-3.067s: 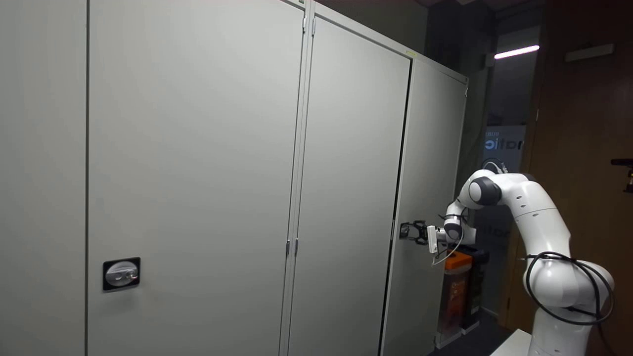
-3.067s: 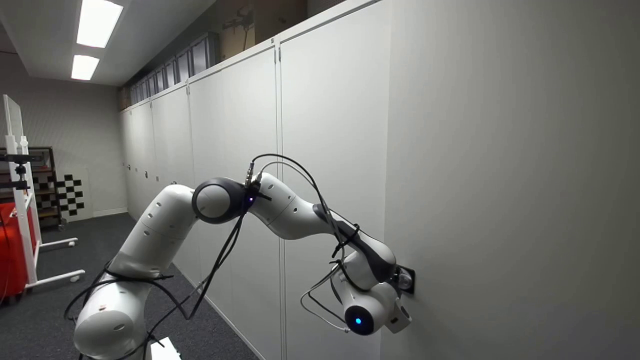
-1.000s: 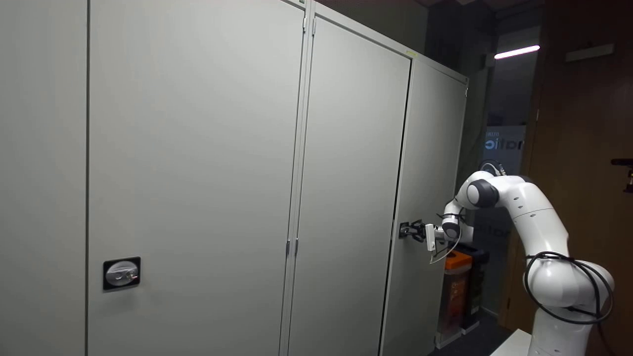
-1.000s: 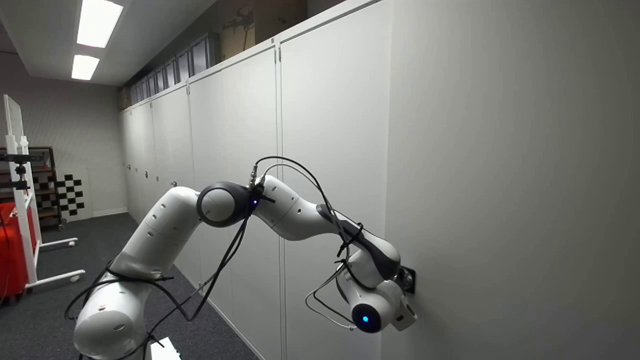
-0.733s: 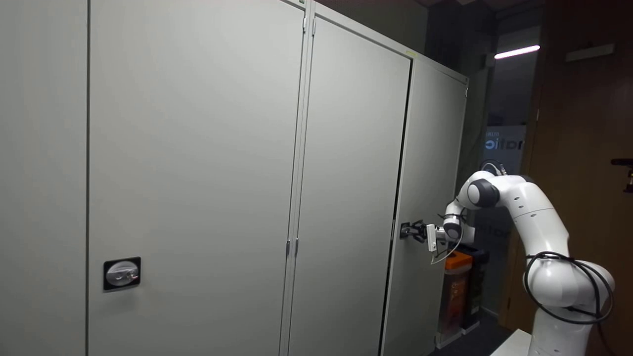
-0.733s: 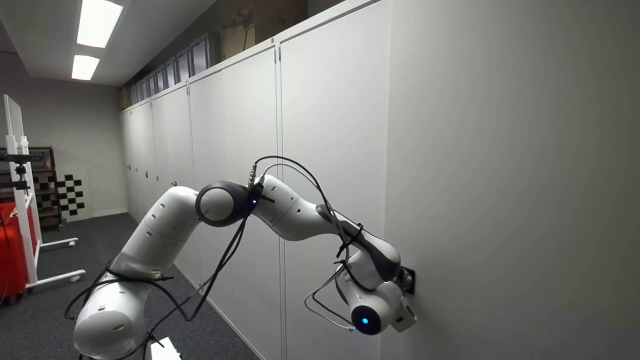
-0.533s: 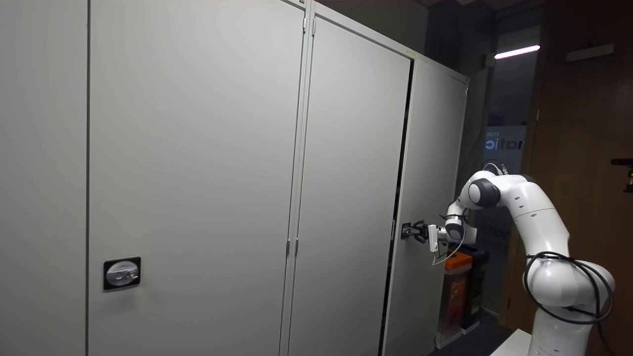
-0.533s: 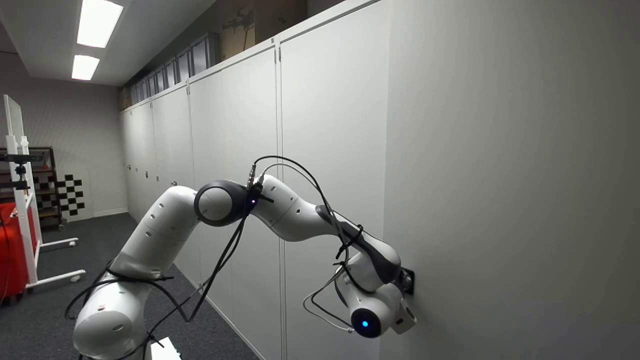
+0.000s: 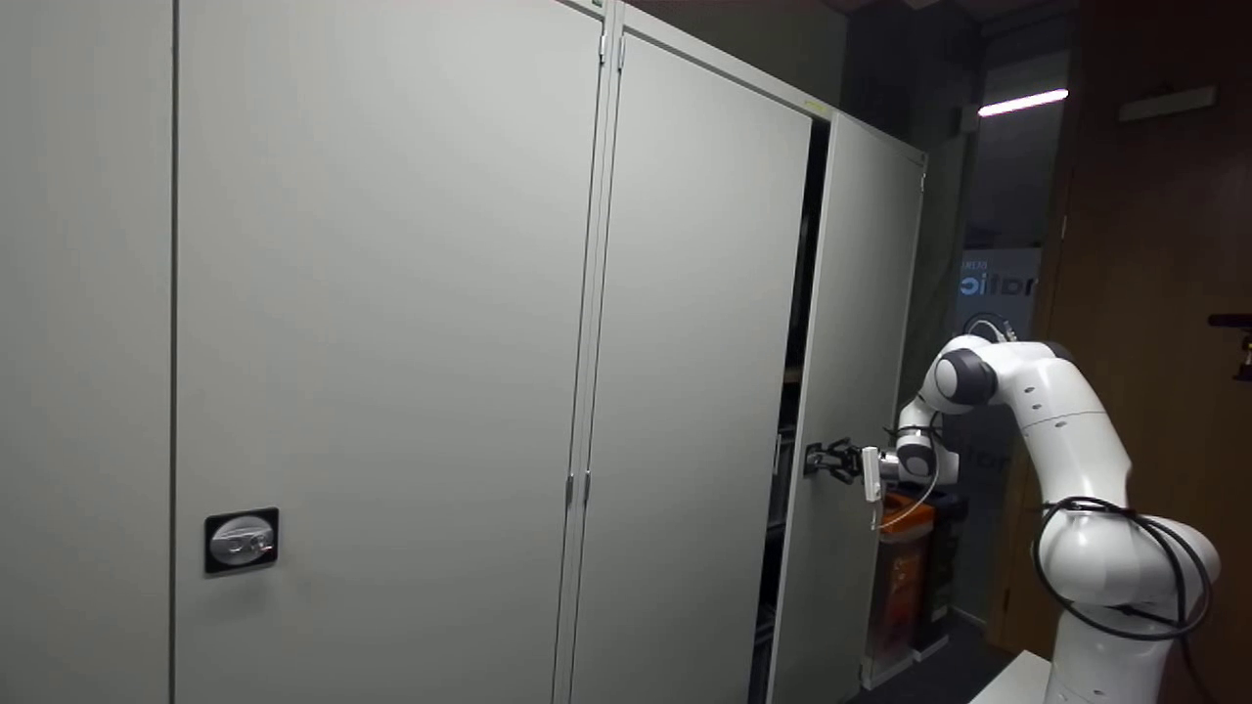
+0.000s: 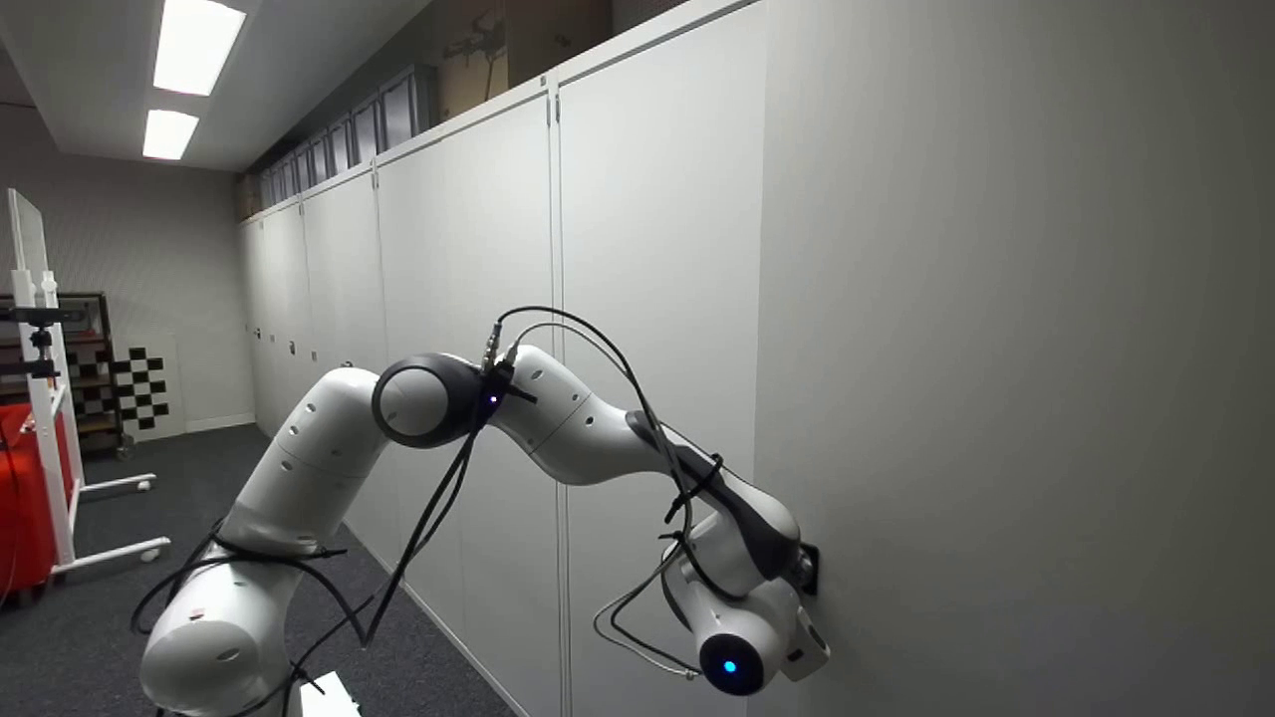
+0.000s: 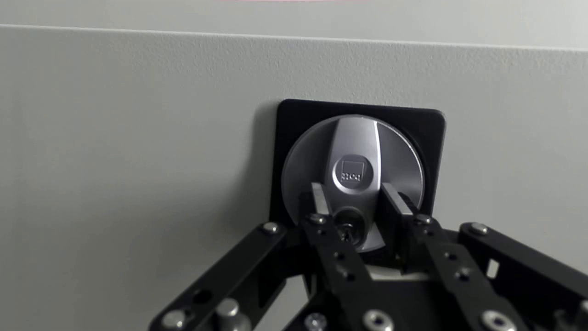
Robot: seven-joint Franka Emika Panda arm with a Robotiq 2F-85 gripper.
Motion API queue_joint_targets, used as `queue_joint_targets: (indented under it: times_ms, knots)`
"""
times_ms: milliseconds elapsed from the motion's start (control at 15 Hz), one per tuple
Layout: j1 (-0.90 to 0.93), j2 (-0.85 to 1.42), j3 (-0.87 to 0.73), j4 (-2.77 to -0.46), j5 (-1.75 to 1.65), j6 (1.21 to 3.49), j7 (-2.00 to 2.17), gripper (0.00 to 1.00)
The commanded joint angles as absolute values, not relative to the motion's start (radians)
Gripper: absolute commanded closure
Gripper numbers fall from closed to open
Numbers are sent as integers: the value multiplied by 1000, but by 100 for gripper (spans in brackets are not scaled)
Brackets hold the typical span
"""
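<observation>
A silver knob handle [image 11: 356, 138] with a keyhole sits on a black square plate [image 11: 289, 115] near the edge of a light grey cabinet door [image 9: 861, 293]. My gripper [image 11: 353, 195] is shut on the handle's raised grip bar, one finger on either side, in the wrist view. The door stands ajar, with a dark gap [image 9: 810, 225] between it and the neighbouring door [image 9: 699, 293]; something shelf-like shows faintly inside. In an exterior view the wrist hides the fingers, and only part of the black plate [image 10: 812, 570] shows beside it.
Another cabinet door carries a similar handle [image 9: 242, 541]. Bins with an orange top [image 9: 905, 513] stand behind the arm, close to the door's hinge side. Loose cables [image 10: 428, 538] hang from the arm. A wheeled whiteboard stand [image 10: 60, 418] is farther back.
The door has swung outward and its dark gap has widened. My gripper, keeping hold of the handle, has drawn back with it, away from the cabinet front.
</observation>
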State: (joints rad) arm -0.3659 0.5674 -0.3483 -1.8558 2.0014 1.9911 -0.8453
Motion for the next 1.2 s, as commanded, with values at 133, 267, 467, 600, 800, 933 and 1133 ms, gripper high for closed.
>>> queue_joint_targets:
  times_ms: [133, 267, 467, 600, 800, 933, 1133]
  knots:
    - [-418, 489, -370, -1916, 1935, 1895, -810, 92]
    - [-429, 491, -374, -1916, 1917, 1869, -809, 92]
    - [-445, 494, -378, -1915, 1891, 1836, -802, 92]
    - [-454, 494, -380, -1915, 1878, 1821, -800, 92]
    - [-466, 495, -385, -1916, 1864, 1800, -797, 92]
    - [-474, 495, -387, -1918, 1857, 1788, -797, 92]
    - [-484, 494, -392, -1922, 1846, 1769, -800, 92]
